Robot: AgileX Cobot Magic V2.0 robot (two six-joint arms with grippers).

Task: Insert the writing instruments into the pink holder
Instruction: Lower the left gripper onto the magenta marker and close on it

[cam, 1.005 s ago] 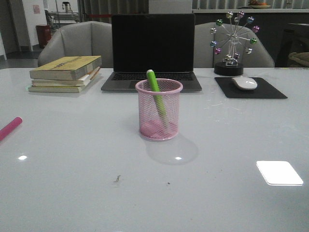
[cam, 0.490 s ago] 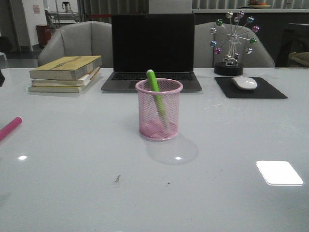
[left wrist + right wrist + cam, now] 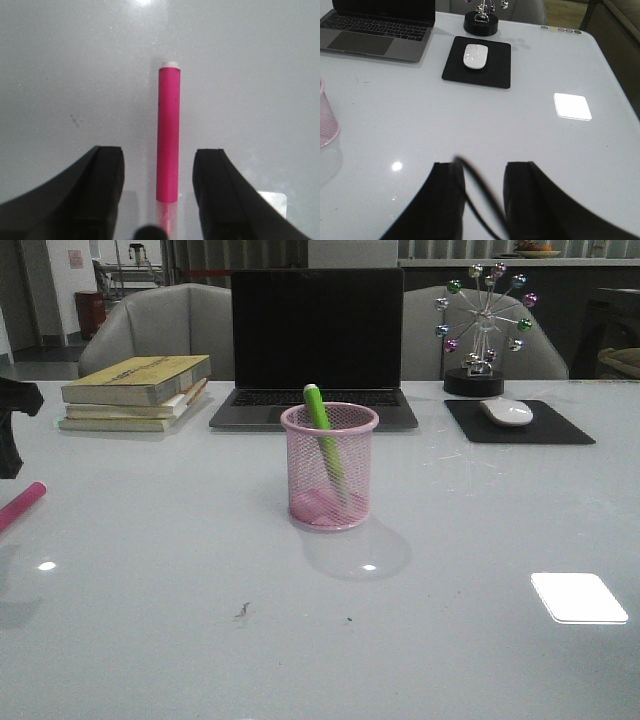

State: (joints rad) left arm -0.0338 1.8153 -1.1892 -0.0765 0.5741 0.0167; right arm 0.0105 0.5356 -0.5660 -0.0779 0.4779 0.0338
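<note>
The pink wire-mesh holder [image 3: 329,467] stands mid-table in front of the laptop, with the lime green marker [image 3: 322,435] leaning inside it, its top above the rim. The hot pink marker [image 3: 20,505] lies flat on the table at the far left edge. My left gripper [image 3: 158,162] hangs open above it, one finger on each side of the pink marker [image 3: 168,135], not touching. Its dark body [image 3: 12,425] shows at the left edge of the front view. My right gripper [image 3: 484,175] is open over bare table, holding nothing; the holder's edge [image 3: 326,122] shows at the side.
A stack of books [image 3: 137,392] lies at the back left. A dark laptop [image 3: 315,345] stands behind the holder. A white mouse [image 3: 507,411] rests on a black pad [image 3: 560,426], with a ball ornament [image 3: 482,330] behind. A thin cable [image 3: 477,187] crosses between the right fingers.
My left arm has come into the front view at the far left edge, above the pink marker. The holder, green marker and pink marker have not moved.
</note>
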